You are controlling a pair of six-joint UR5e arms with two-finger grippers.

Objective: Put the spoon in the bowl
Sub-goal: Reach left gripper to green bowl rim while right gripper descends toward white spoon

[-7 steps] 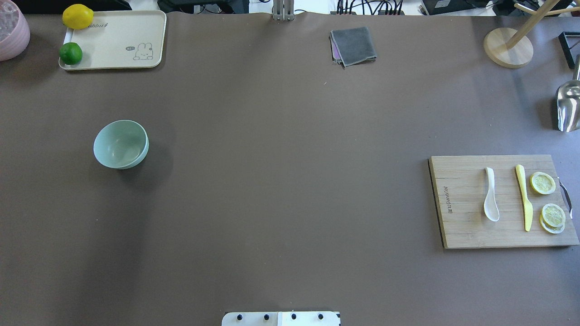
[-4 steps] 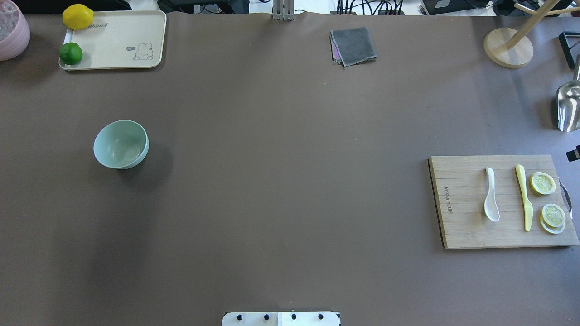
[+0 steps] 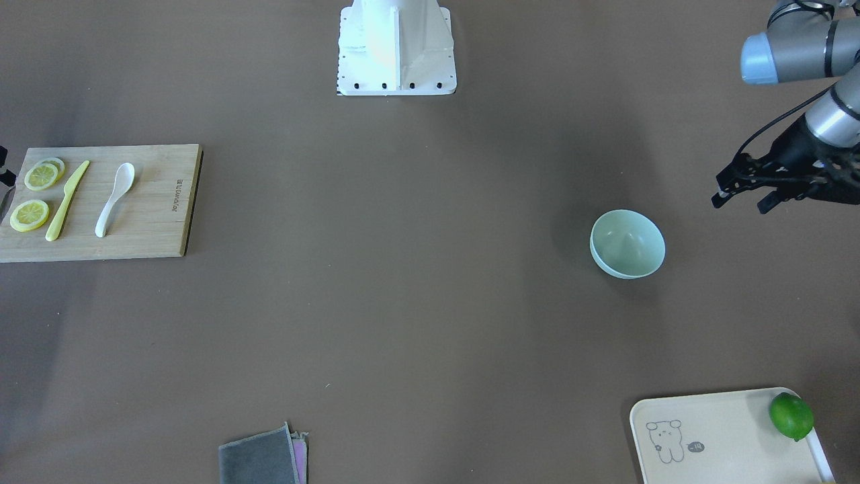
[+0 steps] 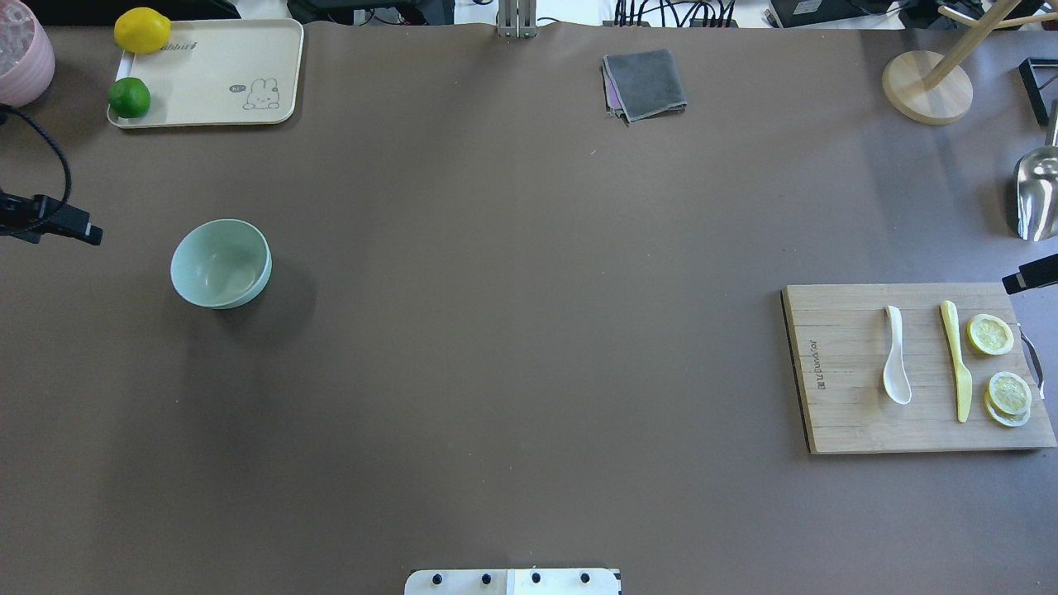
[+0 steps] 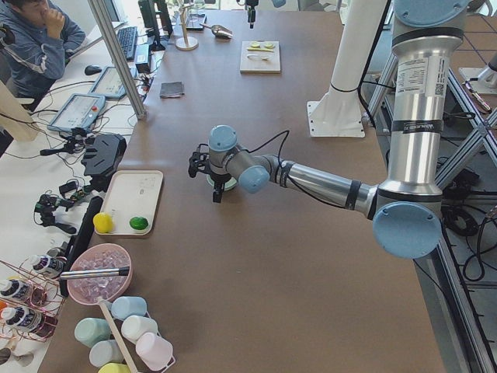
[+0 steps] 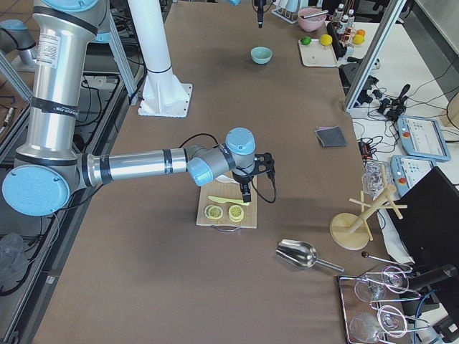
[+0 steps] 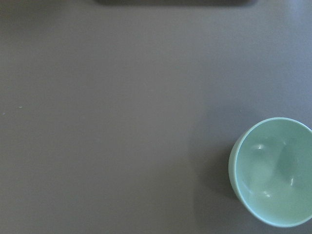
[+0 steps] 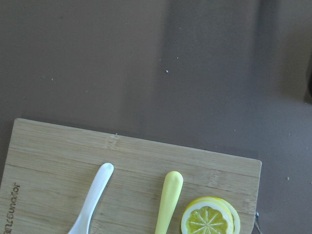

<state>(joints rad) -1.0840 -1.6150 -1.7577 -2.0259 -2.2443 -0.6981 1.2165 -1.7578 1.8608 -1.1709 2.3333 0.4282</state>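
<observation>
The white spoon (image 4: 894, 364) lies on a wooden cutting board (image 4: 835, 413) at the table's right, scoop toward the robot; it also shows in the front view (image 3: 113, 200) and the right wrist view (image 8: 92, 202). The mint-green bowl (image 4: 220, 263) stands empty at the table's left, also in the front view (image 3: 627, 243) and the left wrist view (image 7: 273, 170). My left gripper (image 3: 739, 203) hovers open and empty just left of the bowl. My right gripper (image 4: 1029, 275) shows only as a tip above the board's far right corner; I cannot tell if it is open.
A yellow knife (image 4: 955, 355) and lemon slices (image 4: 990, 334) lie beside the spoon. A tray (image 4: 215, 74) with a lime and a lemon, a grey cloth (image 4: 645, 83), a wooden stand (image 4: 926, 87) and a metal scoop (image 4: 1037, 194) stand along the far and right edges.
My left gripper has come into the overhead view at the left edge, beside the bowl. My right gripper has moved further in at the right edge. Spoon and bowl have not moved.
</observation>
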